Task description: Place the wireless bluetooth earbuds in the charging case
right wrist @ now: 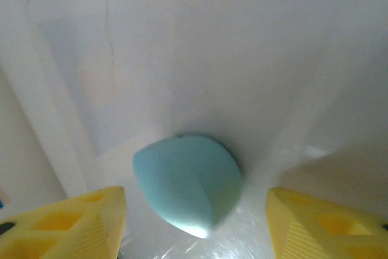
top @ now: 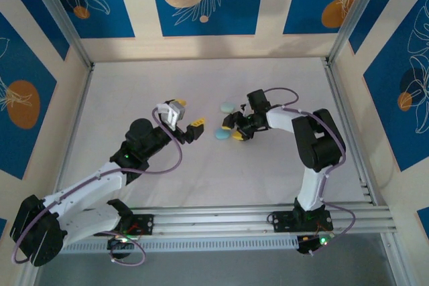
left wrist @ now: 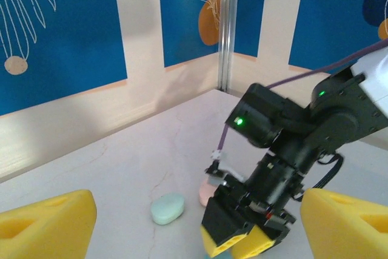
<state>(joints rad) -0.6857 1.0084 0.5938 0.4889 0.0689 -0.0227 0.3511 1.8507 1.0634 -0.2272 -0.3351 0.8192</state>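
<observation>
1. Top external view: left gripper (top: 189, 116) hangs above the table (top: 134, 92), left of centre. Its fingers are spread wide with nothing between them.
2. Left wrist view: both yellow fingers (left wrist: 48, 225) sit at the frame edges, well apart, and grip nothing.
3. Blue case (top: 221, 134) lies on the table near centre, closed, just left of the right gripper (top: 233, 130).
4. Mint case (top: 228, 106) lies further back, apart from the blue one, with its lid shut.
5. Left wrist view: pink case (left wrist: 208, 193) lies near the mint case, partly hidden behind the right gripper.
6. Right wrist view: right fingers (right wrist: 66, 222) stand parted on either side of the blue case, with clear gaps on both sides and no contact.
7. Earbuds: too small to make out; whether any case holds them cannot be told.
</observation>
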